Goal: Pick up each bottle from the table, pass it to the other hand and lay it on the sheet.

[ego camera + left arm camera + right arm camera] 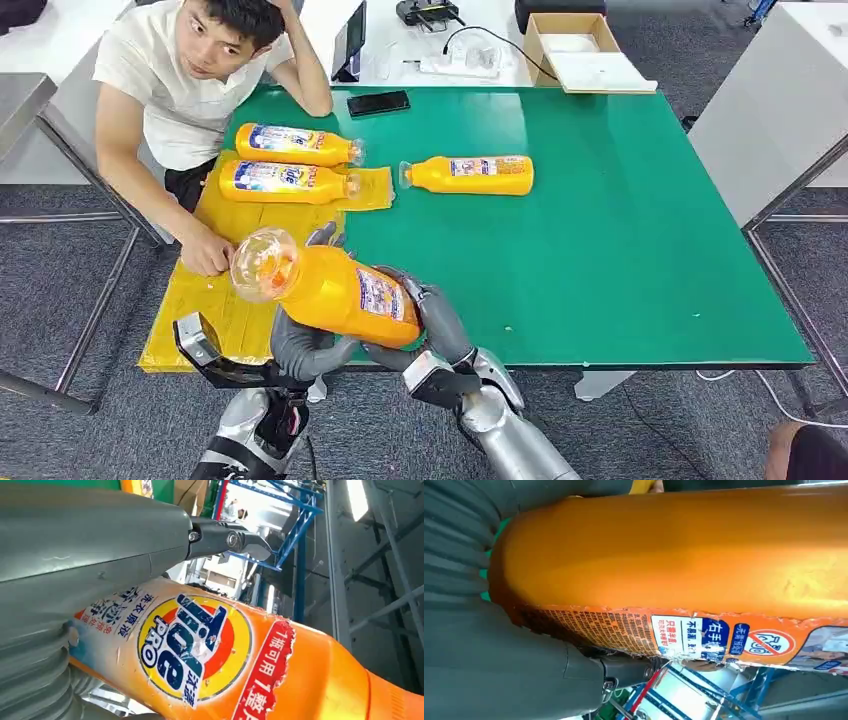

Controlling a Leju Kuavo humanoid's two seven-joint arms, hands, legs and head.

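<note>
Orange plastic detergent bottle (335, 292) held above the green bench's (620, 250) near edge, left hand (300, 345) and right hand (430, 320) both gripping it, two matching bottles (290, 165) on the yellow sheet (215, 300) at eleven o'clock, another bottle (470, 174) on the bench at one o'clock.

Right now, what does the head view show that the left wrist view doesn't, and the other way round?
Head view alone: the yellow sheet with two bottles lying on it, a person's hand on the sheet, and the right hand. Left wrist view alone: the round logo on the held bottle's label. Both: the green table, part of a third bottle on it, and the held bottle, gripped by the left hand.
</note>
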